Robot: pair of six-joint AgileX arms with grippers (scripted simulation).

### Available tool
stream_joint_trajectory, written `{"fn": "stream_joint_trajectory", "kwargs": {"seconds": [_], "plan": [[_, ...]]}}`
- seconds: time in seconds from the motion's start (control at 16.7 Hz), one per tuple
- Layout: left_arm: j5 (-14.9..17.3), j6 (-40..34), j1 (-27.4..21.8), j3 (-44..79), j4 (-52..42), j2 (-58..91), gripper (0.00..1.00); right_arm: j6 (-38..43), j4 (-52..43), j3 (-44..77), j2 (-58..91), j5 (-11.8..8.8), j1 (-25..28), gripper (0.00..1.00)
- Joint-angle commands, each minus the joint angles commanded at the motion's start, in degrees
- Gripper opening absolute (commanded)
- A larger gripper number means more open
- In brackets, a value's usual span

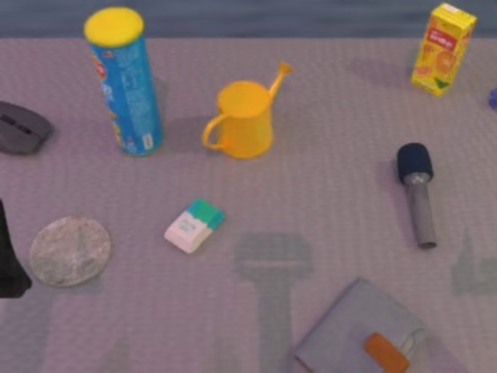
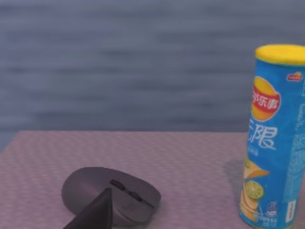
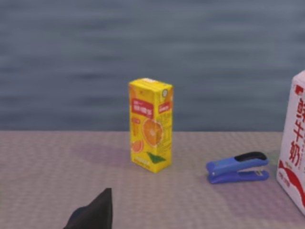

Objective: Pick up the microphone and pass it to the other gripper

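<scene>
Nothing of the task has been carried out: no pick, no lift and no handover is shown.

The table [image 1: 326, 217] bears everything, largest first. At about five o'clock a grey pouch [image 1: 361, 334] is laid. At ten o'clock the blue can [image 1: 124, 81] is stood upright, and the yellow watering can [image 1: 242, 118] is set near twelve o'clock.

The microphone [image 1: 417, 194] is found lying flat at about three o'clock, untouched, its navy head pointed toward the far edge and its grey handle toward the near edge. It is well apart from the yellow juice carton [image 1: 443, 48] at one o'clock.

Of the left gripper [image 2: 93, 214] only one dark fingertip is seen, in front of the grey mouse [image 2: 112, 193]. Of the right gripper [image 3: 93, 212], too, only one dark fingertip is seen. Whether either pair of fingers is spread or pressed together cannot be told.
</scene>
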Motion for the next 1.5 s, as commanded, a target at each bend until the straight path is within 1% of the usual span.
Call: {"fn": "stream_joint_trajectory", "kwargs": {"seconds": [0.24, 0.48, 0.66, 1.08, 1.32, 1.5], "plan": [[0.00, 0.00, 0.00, 0.00, 0.00, 0.00, 1.00, 0.42, -1.10, 1.65, 1.76, -0.02, 0.39, 1.00], [0.00, 0.00, 0.00, 0.00, 0.00, 0.00, 1.00, 2.74, -7.18, 10.73, 12.57, 0.08, 2.29, 1.00], [0.00, 0.00, 0.00, 0.00, 0.00, 0.00, 1.00, 5.28, -14.19, 20.77, 26.98, 0.27, 4.38, 1.00], [0.00, 0.00, 0.00, 0.00, 0.00, 0.00, 1.00, 11.87, -33.54, 47.01, 68.47, 0.54, 10.27, 1.00], [0.00, 0.00, 0.00, 0.00, 0.00, 0.00, 1.00, 15.20, -43.06, 60.47, 87.38, 0.54, 13.35, 1.00], [0.00, 0.00, 0.00, 0.00, 0.00, 0.00, 1.00, 17.12, -48.28, 68.54, 98.61, 0.54, 15.13, 1.00]]}}
